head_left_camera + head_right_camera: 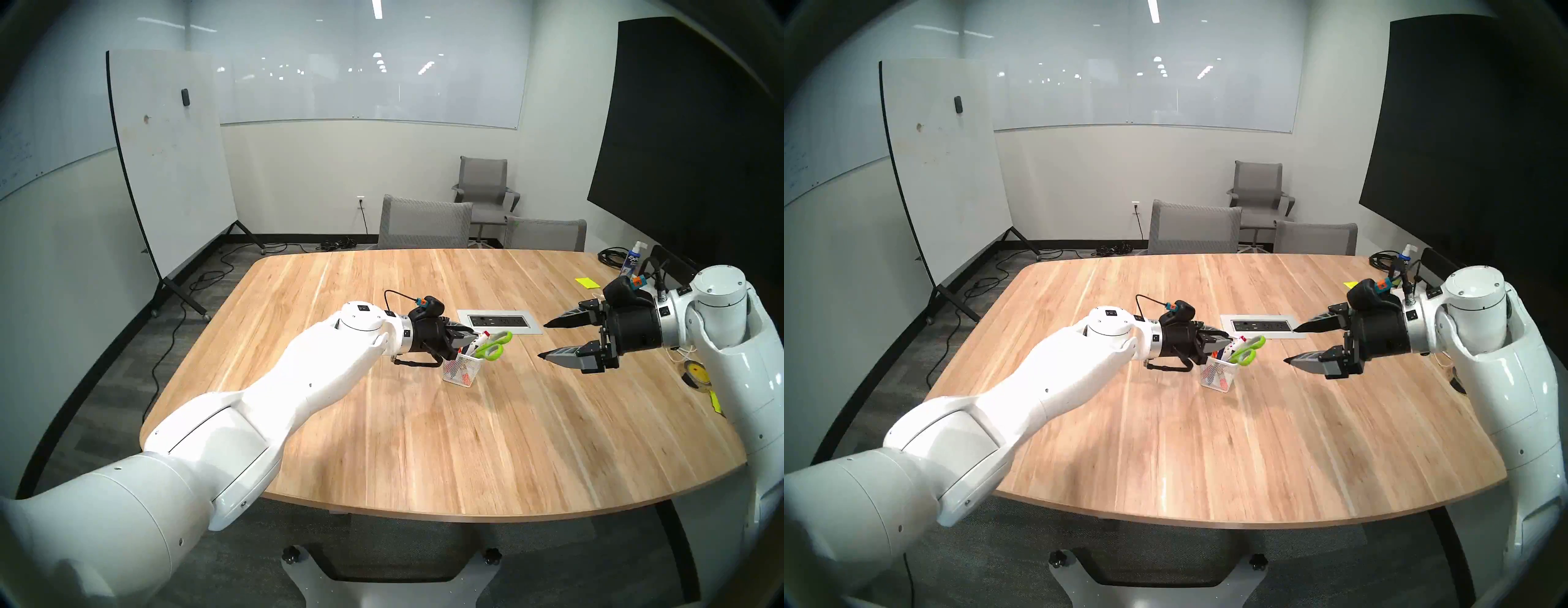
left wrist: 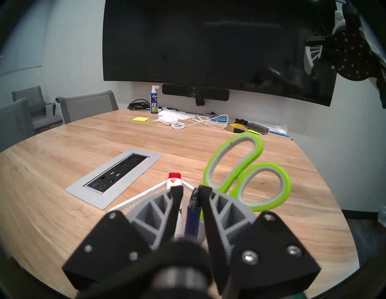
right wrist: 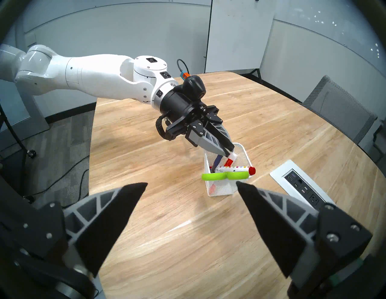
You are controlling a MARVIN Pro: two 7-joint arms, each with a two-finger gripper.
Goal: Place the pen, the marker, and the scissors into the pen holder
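The pen holder (image 1: 462,370) stands near the middle of the table (image 1: 424,446). In it stand the scissors (image 1: 492,344), handles up at its 2 o'clock corner, a marker (image 3: 236,169) and the pen (image 2: 193,217). The socket panel (image 1: 499,321) lies at the holder's 1 o'clock; the left gripper (image 1: 466,337) hangs over its 10 o'clock rim, the right gripper (image 1: 547,342) at 3 o'clock, well apart

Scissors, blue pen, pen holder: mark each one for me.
scissors (image 2: 246,173), left wrist view, green handle loops.
blue pen (image 2: 192,221), left wrist view, barrel between the fingers.
pen holder (image 3: 225,189), right wrist view, near mesh wall.
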